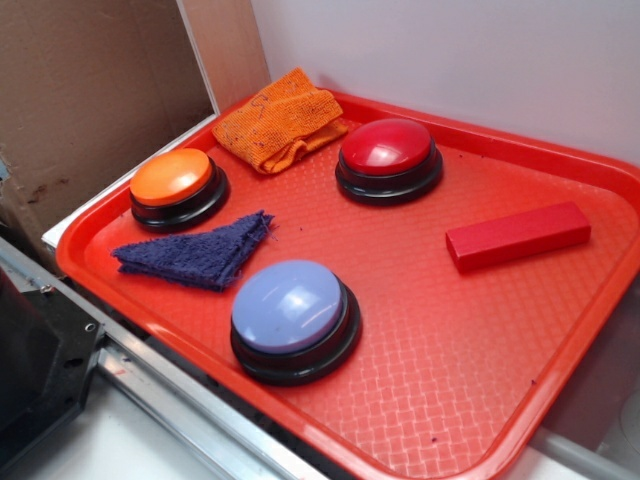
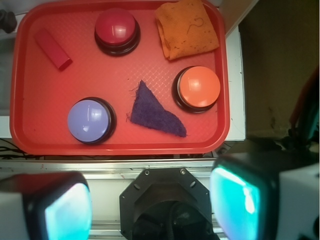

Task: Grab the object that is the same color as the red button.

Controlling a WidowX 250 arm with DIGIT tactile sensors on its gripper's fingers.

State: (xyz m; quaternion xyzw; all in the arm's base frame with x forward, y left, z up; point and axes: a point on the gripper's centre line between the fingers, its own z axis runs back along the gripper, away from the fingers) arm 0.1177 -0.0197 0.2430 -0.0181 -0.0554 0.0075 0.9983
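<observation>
A long flat red block (image 1: 518, 235) lies on the red tray (image 1: 430, 400) at its right side; the wrist view shows the block (image 2: 52, 48) at the tray's upper left. The red button (image 1: 389, 157) stands at the back of the tray, also visible as the red button (image 2: 117, 30) from above. My gripper (image 2: 150, 205) hangs high above the robot base, outside the tray's near edge and far from the block. Its two cyan-padded fingers (image 2: 67, 210) stand wide apart with nothing between them. The gripper does not show in the exterior view.
An orange button (image 1: 178, 186) and a pale blue button (image 1: 294, 318) also stand on the tray. A dark blue cloth (image 1: 200, 252) lies between them and an orange cloth (image 1: 280, 120) at the back. The black robot base (image 2: 167, 205) and a metal rail (image 1: 160, 385) border the tray.
</observation>
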